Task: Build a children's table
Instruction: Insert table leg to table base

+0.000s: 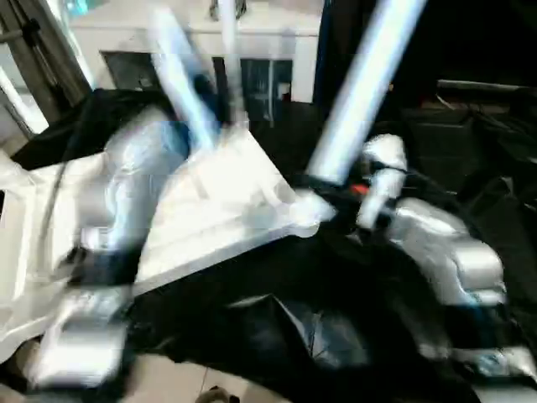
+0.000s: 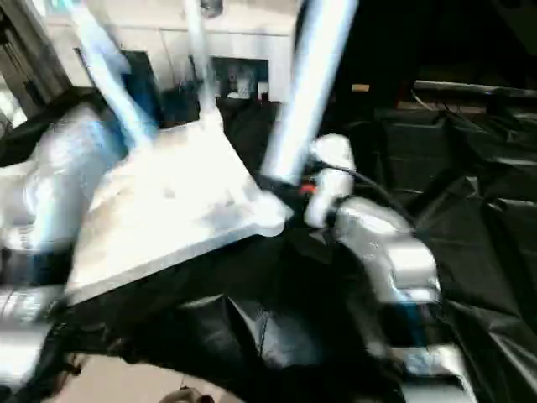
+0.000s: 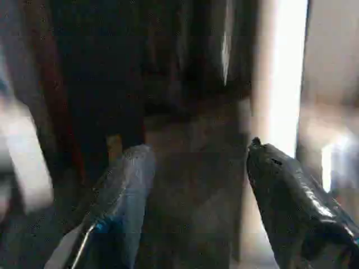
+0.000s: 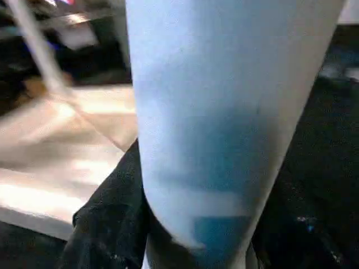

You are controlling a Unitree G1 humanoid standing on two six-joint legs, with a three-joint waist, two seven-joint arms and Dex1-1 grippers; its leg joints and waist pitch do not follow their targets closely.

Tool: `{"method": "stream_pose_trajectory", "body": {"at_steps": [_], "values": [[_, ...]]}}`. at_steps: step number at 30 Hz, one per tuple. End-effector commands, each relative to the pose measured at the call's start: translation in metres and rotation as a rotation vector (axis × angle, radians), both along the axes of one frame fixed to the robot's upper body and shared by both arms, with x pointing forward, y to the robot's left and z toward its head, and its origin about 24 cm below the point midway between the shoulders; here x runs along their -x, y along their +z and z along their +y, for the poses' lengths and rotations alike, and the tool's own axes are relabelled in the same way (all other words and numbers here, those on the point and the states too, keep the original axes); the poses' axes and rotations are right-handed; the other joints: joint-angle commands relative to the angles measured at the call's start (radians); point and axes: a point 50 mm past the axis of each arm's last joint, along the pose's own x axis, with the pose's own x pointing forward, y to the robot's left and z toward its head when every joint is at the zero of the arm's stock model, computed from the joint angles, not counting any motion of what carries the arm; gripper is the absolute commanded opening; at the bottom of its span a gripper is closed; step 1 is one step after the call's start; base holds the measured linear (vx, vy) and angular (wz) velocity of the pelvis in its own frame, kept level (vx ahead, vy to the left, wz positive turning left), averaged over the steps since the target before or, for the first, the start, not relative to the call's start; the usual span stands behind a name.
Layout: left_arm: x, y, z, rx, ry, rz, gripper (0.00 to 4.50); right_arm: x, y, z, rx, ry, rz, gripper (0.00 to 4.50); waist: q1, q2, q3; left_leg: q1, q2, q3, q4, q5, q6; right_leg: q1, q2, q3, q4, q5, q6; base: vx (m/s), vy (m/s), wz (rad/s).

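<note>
We read this as the leg-fitting stage: the table top (image 1: pixel 222 201) lies underside up and tilted on the black sheet (image 1: pixel 277 327) covering the worktop, with one white leg rising from it. Left to right: a thinner-looking leg (image 1: pixel 228 50) stands at the far edge; the thick near leg (image 1: pixel 362 84) is held beside the rounded corner socket (image 1: pixel 309 208) at the top's right corner. The left end effector (image 3: pixel 193 185) has its two black fingers (image 3: pixel 286 196) spread apart with nothing between them; a pale upright shape, probably a leg, lies beyond one finger, contact not visible. The right end effector (image 1: pixel 331 189) sits at the base of the near leg, and its wrist view has that leg close between the fingers; we judge it clamped on the leg, though motion blur hides the pads. Next move, in our judgement: press or twist this leg into its socket while the top is steadied, then deal with the remaining corners.
</note>
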Motion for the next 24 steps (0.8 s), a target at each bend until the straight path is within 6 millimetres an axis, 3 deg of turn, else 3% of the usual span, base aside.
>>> {"method": "stream_pose_trajectory", "body": {"at_steps": [1,3,4,5,6,7,11,15,21,24], "values": [[0.001,-0.025,-0.010,-0.149,-0.033,0.045,3.05,0.001,-0.002,0.003,0.044,-0.048,-0.042,1.91,-0.007,0.003,-0.081,0.015,0.021,-0.006,-0.069,-0.216,-0.020,0.056,-0.042,0.044,-0.075,-0.265,-0.122,0.000,0.000,0.00],[0.002,-0.046,-0.009,-0.222,-0.038,0.103,3.05,0.001,-0.008,-0.001,0.034,-0.118,-0.032,1.91,-0.012,0.002,-0.079,0.013,0.018,-0.006,-0.072,-0.235,-0.019,0.057,-0.042,0.043,-0.076,-0.266,-0.134,0.000,0.000,0.00],[0.002,-0.047,-0.009,-0.225,-0.038,0.105,3.05,0.001,-0.008,-0.001,0.033,-0.120,-0.031,1.91,-0.015,0.001,-0.080,0.013,0.018,-0.007,-0.072,-0.247,-0.021,0.060,-0.043,0.043,-0.075,-0.269,-0.141,0.000,0.000,0.00],[0.002,-0.065,-0.007,-0.290,-0.041,0.162,3.05,0.003,-0.012,-0.003,0.028,-0.153,-0.024,1.91,-0.020,0.000,-0.079,0.013,0.018,-0.007,-0.073,-0.250,-0.019,0.060,-0.042,0.043,-0.079,-0.273,-0.143,0.000,0.000,0.00],[0.001,-0.066,-0.007,-0.293,-0.041,0.166,3.05,0.003,-0.012,-0.003,0.028,-0.154,-0.023,1.91,-0.022,0.002,-0.077,0.013,0.017,-0.006,-0.072,-0.255,-0.016,0.059,-0.042,0.043,-0.080,-0.281,-0.142,0.000,0.000,0.00],[0.000,-0.079,-0.003,-0.350,-0.032,0.207,3.05,0.006,-0.015,-0.002,0.036,-0.152,-0.016,1.91,-0.025,-0.004,-0.076,0.014,0.015,-0.005,-0.073,-0.267,-0.014,0.060,-0.042,0.042,-0.082,-0.304,-0.138,0.000,0.000,0.00],[-0.003,-0.098,0.007,-0.463,-0.013,0.266,3.05,0.010,-0.020,0.002,0.083,-0.116,-0.019,1.91,-0.031,0.000,-0.074,0.015,0.014,-0.007,-0.073,-0.281,-0.008,0.058,-0.044,0.042,-0.089,-0.350,-0.120,0.000,0.000,0.00],[-0.013,-0.106,0.017,-0.452,0.079,0.319,3.05,0.012,-0.024,0.005,0.067,-0.125,-0.012,1.91,-0.033,0.001,-0.076,0.016,0.014,-0.007,-0.072,-0.286,-0.004,0.056,-0.044,0.041,-0.087,-0.341,-0.135,0.000,0.000,0.00],[-0.008,-0.110,0.021,-0.462,0.008,0.349,3.05,0.016,-0.026,0.006,0.061,-0.133,0.007,1.91,-0.027,0.003,-0.077,0.016,0.021,-0.008,-0.075,-0.272,-0.001,0.059,-0.048,0.045,-0.079,-0.266,-0.176,0.000,0.000,0.00],[-0.004,-0.112,0.021,-0.451,-0.034,0.368,3.05,0.017,-0.027,0.006,0.062,-0.131,0.009,1.91,-0.023,0.002,-0.076,0.017,0.022,-0.007,-0.075,-0.278,-0.001,0.058,-0.050,0.046,-0.080,-0.280,-0.179,0.000,0.000,0.00]]}}
